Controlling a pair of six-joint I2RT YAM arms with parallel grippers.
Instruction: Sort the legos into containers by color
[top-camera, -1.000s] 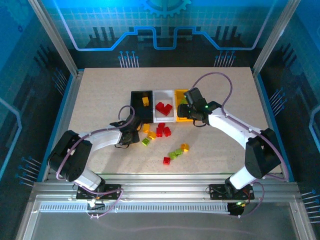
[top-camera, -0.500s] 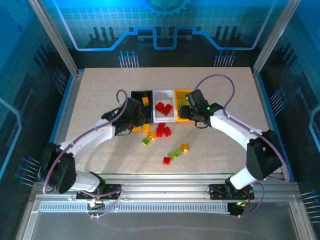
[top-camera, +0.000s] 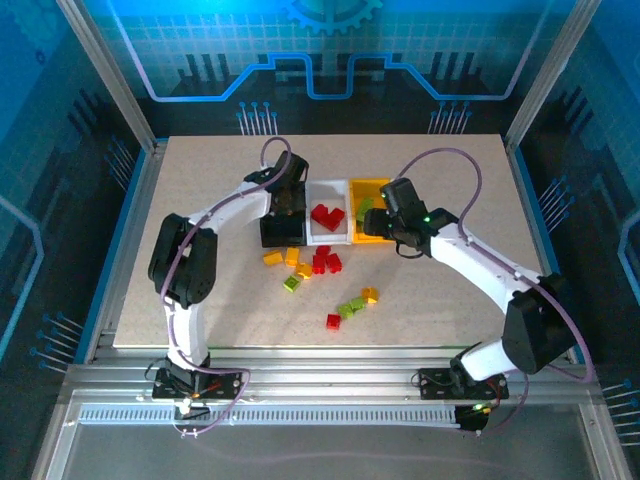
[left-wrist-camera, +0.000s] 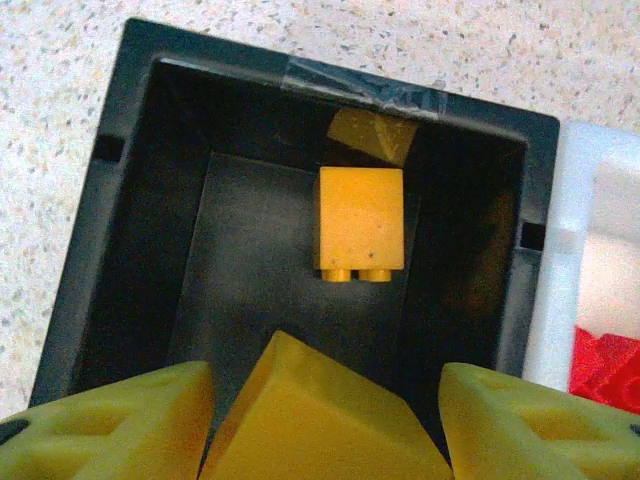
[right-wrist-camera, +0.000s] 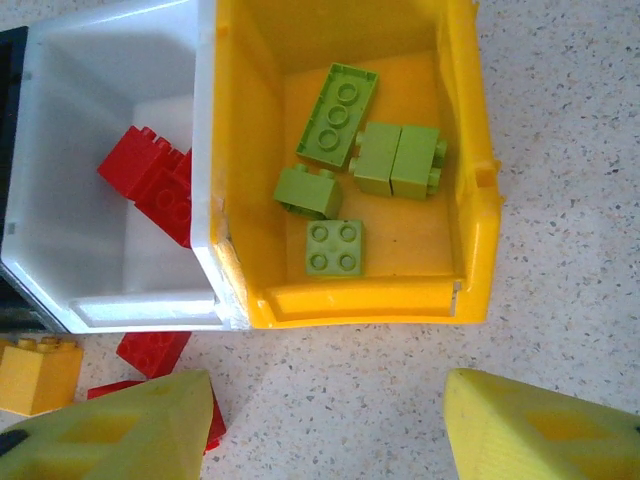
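The black bin (top-camera: 283, 228), white bin (top-camera: 328, 224) and yellow bin (top-camera: 367, 222) stand in a row. My left gripper (top-camera: 287, 198) hovers over the black bin (left-wrist-camera: 100, 200). Its jaws stand apart, and an orange-yellow brick (left-wrist-camera: 320, 420) sits tilted between them, clear of the right finger (left-wrist-camera: 530, 425). Another orange-yellow brick (left-wrist-camera: 360, 222) lies on the bin floor. My right gripper (right-wrist-camera: 330, 420) is open and empty over bare table just in front of the yellow bin (right-wrist-camera: 350, 300), which holds several lime green bricks (right-wrist-camera: 335, 245). Red bricks (right-wrist-camera: 150, 180) lie in the white bin (right-wrist-camera: 140, 310).
Loose bricks lie on the table in front of the bins: yellow ones (top-camera: 272, 258), a red cluster (top-camera: 323, 262), a green one (top-camera: 291, 284), a green and orange group (top-camera: 356, 302) and a single red one (top-camera: 333, 321).
My left arm swung from the loose bricks up over the black bin with a yellow brick, and its jaws have widened. The right gripper has barely moved.
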